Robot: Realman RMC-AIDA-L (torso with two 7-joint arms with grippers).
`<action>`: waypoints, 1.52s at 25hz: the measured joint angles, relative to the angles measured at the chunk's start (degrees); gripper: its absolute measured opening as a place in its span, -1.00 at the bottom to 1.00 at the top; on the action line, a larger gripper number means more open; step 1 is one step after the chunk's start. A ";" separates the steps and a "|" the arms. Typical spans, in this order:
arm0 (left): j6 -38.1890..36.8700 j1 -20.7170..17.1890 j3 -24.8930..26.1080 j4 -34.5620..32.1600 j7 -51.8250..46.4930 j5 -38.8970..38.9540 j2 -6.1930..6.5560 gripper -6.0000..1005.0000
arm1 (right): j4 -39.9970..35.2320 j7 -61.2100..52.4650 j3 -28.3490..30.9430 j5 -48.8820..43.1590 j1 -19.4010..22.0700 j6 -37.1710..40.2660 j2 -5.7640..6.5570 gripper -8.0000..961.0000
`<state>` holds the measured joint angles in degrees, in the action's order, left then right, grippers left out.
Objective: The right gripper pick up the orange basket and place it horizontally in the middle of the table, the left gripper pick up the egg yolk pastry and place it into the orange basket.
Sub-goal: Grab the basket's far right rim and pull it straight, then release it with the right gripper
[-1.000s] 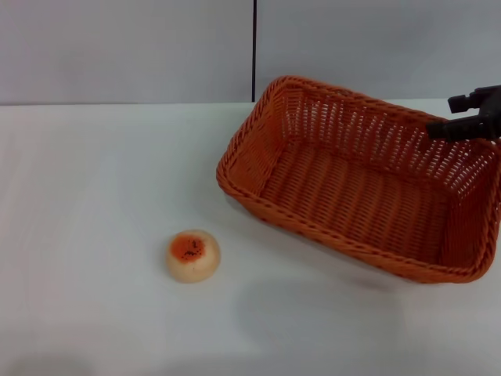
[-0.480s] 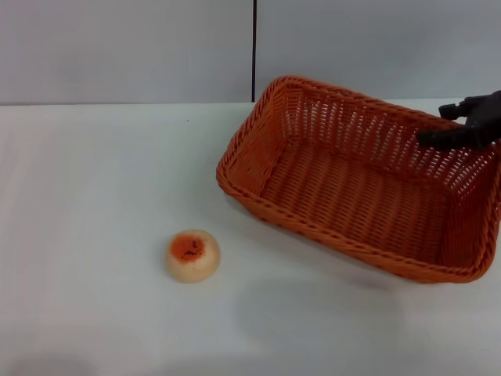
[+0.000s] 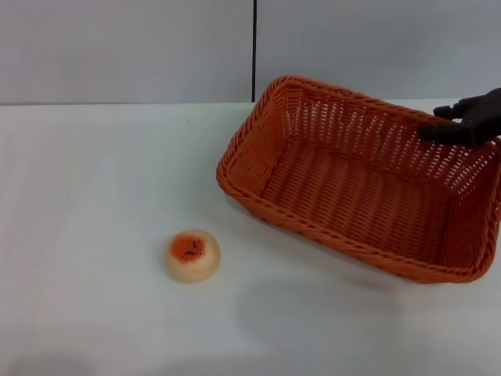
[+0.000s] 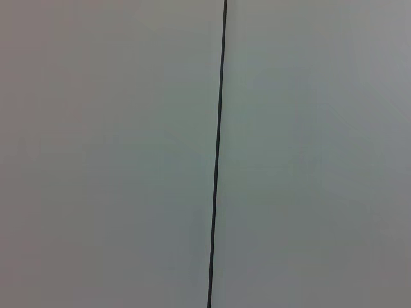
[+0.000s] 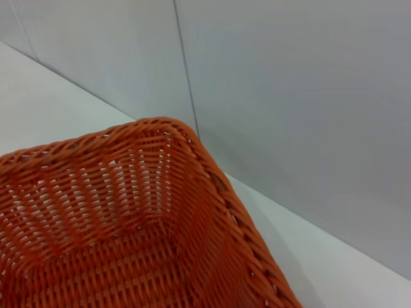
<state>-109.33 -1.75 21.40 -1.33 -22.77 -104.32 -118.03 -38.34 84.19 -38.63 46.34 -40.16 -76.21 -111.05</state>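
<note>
White laminate, the table [image 3: 94, 172] fills the head view, ending at a grey panelled wall [image 3: 125, 47] split by a dark seam. Next in size is the orange basket [image 3: 356, 176], woven with a braided rim, resting on the right half of the table and skewed at an angle, well off centre. That skew is likely why it must be lifted first: the task wants it level and in the middle. The right gripper [image 3: 462, 121] hangs at the basket's far right rim, apparently lined up to take that edge, its fingers still parted, not yet pinching the weave, though whether they are closing I cannot tell. Smallest is the egg yolk pastry [image 3: 192, 255], sitting alone on the table to the basket's left, well apart from it, presumably left there within the left arm's reach.

The right wrist view shows one basket corner [image 5: 160, 128] close up against the wall, but no fingers. The left wrist view shows only wall and seam; the left gripper appears nowhere.
</note>
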 joint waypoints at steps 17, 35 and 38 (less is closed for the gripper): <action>0.00 0.33 0.22 -0.17 -0.51 0.11 0.00 0.62 | -4.55 0.53 -2.28 -0.08 0.88 -3.14 -1.24 -0.47; -1.57 -2.45 0.48 -0.59 -0.53 0.50 -0.09 0.62 | -24.20 5.04 -11.37 -4.20 0.73 -21.77 -2.04 -0.58; -1.65 -2.40 0.48 -0.50 -0.53 0.52 -0.09 0.62 | -27.91 5.52 -11.74 -5.85 1.51 -23.57 -2.12 -0.58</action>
<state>-110.99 -4.16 21.88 -1.83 -23.30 -103.80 -118.12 -66.25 89.70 -50.37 40.48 -38.65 -99.78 -113.16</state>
